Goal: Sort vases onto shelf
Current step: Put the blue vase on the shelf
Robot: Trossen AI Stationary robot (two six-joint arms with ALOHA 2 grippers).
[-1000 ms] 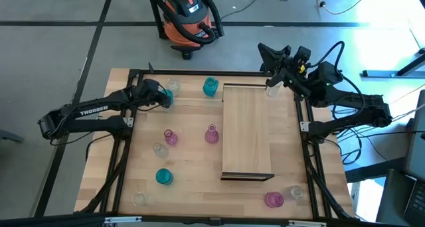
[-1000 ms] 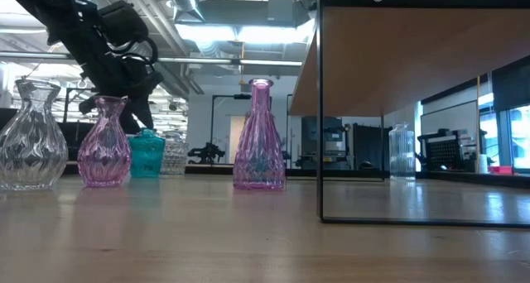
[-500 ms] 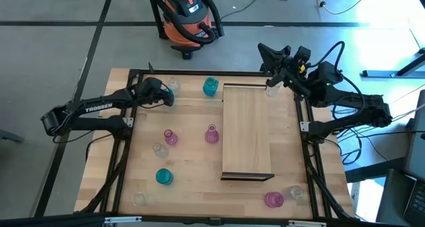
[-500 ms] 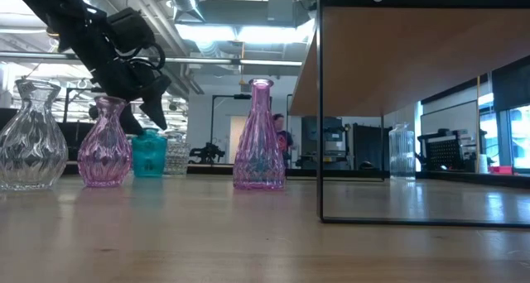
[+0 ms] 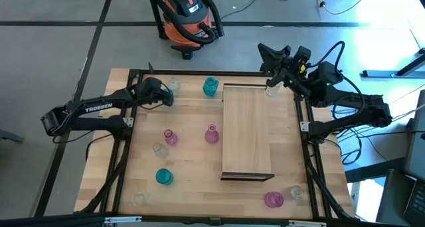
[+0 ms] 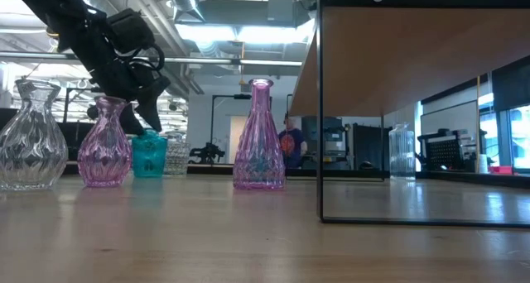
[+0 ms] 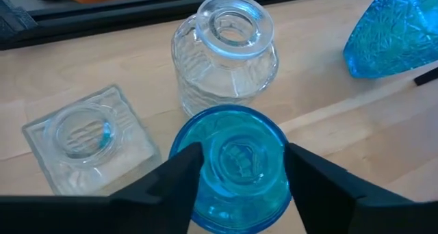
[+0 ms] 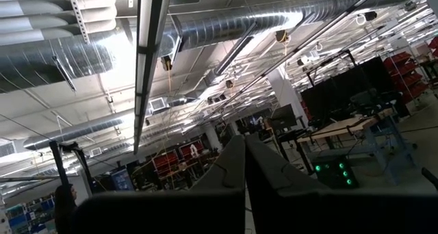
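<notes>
A small teal vase is flanked by the two spread fingers of the left gripper, one on each side of its rim, at the table's far-left corner; actual contact cannot be told. Its body is ribbed see-through glass, seen from above with the mouth open. Just beyond it a clear round vase and a clear square one are stood. The shelf is laid mid-table. The right gripper is held raised past the shelf's far end, fingers pressed together on nothing

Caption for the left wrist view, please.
Left gripper straddling a teal vase, fingers either side, two clear vases beyond.
</notes>
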